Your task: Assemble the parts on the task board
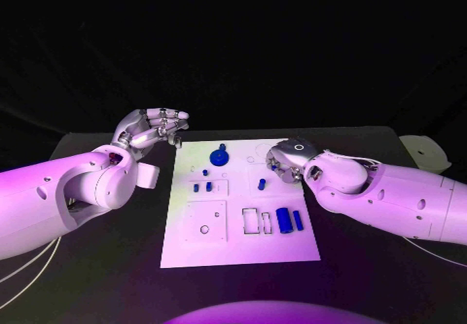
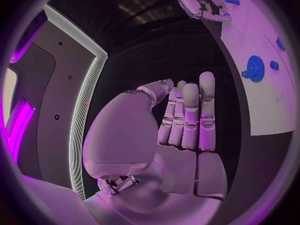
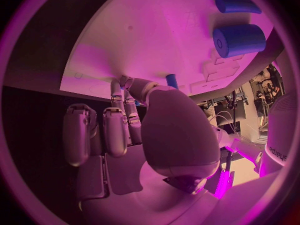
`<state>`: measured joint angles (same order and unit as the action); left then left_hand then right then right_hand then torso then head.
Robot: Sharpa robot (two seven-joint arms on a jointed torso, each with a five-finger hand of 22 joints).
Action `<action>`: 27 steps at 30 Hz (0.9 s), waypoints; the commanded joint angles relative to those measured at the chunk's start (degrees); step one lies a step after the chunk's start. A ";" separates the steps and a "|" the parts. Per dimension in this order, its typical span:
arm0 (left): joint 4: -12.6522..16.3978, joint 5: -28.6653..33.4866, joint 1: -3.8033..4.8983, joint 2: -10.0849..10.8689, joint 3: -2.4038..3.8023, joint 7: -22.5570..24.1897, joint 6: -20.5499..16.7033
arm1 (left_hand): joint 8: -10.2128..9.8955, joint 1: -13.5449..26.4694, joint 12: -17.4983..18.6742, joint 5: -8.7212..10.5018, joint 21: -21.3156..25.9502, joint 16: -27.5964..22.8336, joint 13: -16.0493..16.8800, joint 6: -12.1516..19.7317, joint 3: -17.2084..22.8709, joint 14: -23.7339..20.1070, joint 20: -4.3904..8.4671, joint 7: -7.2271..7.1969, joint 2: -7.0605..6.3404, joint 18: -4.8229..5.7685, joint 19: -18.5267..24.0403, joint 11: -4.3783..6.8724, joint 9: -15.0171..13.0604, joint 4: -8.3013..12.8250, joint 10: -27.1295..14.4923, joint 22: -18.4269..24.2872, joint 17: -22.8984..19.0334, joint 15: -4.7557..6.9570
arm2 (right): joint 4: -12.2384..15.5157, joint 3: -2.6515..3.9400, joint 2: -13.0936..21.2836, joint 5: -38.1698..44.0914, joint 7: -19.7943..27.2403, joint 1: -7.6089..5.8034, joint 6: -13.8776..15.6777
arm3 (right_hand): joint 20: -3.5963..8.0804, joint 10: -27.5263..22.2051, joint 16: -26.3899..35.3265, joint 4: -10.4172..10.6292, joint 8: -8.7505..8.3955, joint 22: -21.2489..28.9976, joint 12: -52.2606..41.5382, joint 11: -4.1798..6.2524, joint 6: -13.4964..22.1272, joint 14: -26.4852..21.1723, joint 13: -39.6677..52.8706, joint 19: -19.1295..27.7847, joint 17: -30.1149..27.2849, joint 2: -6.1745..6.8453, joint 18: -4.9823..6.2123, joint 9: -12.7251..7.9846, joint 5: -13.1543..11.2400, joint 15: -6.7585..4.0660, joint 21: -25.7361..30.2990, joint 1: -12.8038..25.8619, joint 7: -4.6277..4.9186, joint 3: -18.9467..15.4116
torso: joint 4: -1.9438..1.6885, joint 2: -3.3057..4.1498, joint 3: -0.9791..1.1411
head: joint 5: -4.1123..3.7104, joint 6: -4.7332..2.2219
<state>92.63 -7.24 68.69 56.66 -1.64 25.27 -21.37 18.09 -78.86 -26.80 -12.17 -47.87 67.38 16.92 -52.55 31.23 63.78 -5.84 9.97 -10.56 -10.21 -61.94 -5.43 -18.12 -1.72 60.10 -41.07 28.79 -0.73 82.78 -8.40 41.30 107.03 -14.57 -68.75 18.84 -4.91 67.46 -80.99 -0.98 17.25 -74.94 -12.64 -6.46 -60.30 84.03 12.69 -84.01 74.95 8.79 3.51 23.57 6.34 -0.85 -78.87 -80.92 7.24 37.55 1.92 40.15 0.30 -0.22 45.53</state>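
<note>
Right hand (image 1: pixel 289 160) is nearest to me, fingers curled around a small blue piece, beside the small upright peg (image 1: pixel 262 183) at frame centre; left hand (image 1: pixel 153 128), empty, waits upper left.

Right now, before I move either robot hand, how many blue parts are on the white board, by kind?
Blue toothed gear wheel: 1
Blue plastic cylinders lying side by side: 2
Small blue pegs and bits: 4, though the left cluster is too small to separate for certain
Total: 7
</note>
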 commanded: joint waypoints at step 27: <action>-0.07 0.32 0.02 -0.02 0.03 -0.99 2.01 | -0.62 0.17 -0.92 -0.13 0.56 -0.15 0.28 1.40 -0.02 -0.48 -0.51 0.32 0.26 -0.28 -0.12 -0.31 0.05 0.48 -1.74 0.10 -0.14 -0.68 | 2.88 0.52 2.74 -2.74 1.02 -0.60 4.63 | 0.44 3.10 -0.29 -0.36 0.16 -8.98 1.64 3.37 -0.02 3.33 0.32 -1.56 1.37 0.10 -1.05 0.58 -2.31 -0.49 0.07 1.84 0.13 0.05 | 0.14 0.03 0.02 | 0.11 -0.15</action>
<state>92.49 -7.20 68.69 56.69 -1.64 24.30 -20.64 17.59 -78.86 -27.52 -12.17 -47.65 67.38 17.13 -51.50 31.07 63.36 -6.05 10.22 -10.56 -10.20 -62.15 -5.74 -18.12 -1.57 58.56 -41.03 28.72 -1.15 85.49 -7.91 43.95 105.05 -14.32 -69.31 24.44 -4.92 69.82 -80.98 -1.22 17.42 -74.92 -11.03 -4.21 -60.45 83.83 12.99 -84.01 74.93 8.76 3.51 24.02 4.19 -1.04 -78.86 -79.61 7.02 37.78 2.03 40.16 0.30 -0.16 45.31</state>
